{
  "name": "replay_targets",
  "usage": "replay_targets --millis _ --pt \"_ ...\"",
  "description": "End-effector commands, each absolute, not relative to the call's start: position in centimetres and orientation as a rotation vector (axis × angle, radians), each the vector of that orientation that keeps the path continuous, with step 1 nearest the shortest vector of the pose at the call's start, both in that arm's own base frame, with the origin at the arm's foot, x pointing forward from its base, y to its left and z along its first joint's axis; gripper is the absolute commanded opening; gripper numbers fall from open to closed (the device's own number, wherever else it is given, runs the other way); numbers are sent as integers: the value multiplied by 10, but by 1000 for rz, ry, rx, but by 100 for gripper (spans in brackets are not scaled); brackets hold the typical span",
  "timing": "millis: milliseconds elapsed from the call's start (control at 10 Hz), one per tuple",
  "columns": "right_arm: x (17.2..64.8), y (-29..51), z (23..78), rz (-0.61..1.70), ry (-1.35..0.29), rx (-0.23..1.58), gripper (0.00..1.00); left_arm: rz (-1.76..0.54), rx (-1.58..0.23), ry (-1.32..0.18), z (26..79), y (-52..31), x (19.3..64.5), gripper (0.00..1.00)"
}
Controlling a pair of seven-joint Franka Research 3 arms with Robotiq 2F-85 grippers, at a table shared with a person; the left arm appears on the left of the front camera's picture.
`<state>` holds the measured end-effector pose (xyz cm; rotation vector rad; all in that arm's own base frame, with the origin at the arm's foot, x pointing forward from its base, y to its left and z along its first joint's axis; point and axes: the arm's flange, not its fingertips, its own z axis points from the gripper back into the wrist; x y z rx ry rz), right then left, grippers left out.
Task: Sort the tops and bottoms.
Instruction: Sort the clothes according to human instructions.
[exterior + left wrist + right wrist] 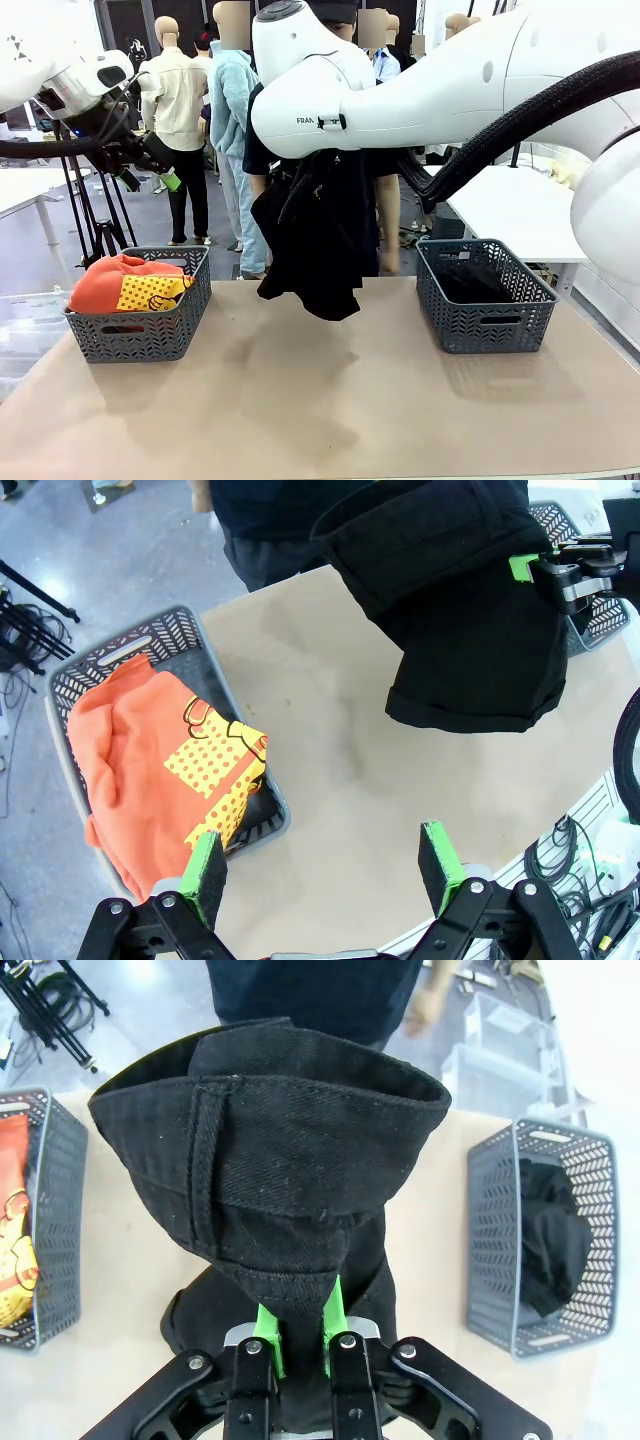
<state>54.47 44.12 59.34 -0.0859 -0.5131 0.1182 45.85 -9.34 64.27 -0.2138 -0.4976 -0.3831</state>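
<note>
Front view: white arm hides right end effector (298,1335) gripping black bottoms (318,235).

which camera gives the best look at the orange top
The left wrist view: the orange top lies spread in its basket, yellow dotted patch plain. The front view shows it side-on over the rim; the right wrist view catches an edge.

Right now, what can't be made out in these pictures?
- Right gripper: in the front view, hidden by its arm.
- Right basket: its black cloth is too dark to identify.
- Left basket: anything beneath the orange top is covered.
</note>
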Motion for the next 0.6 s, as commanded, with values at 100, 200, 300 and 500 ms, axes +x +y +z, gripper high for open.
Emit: replay_targets --millis 100,200,300,500 --pt "543 440 599 113 -511 -72 0 -380 -214 -501 643 -92 458 100" --pt "543 440 599 113 -511 -72 0 -380 -214 -501 643 -92 458 100" --pt "543 440 599 113 -511 -72 0 -380 -214 -501 643 -92 458 100" --pt "543 440 599 113 -511 -72 0 -380 -214 -501 643 -92 458 100"
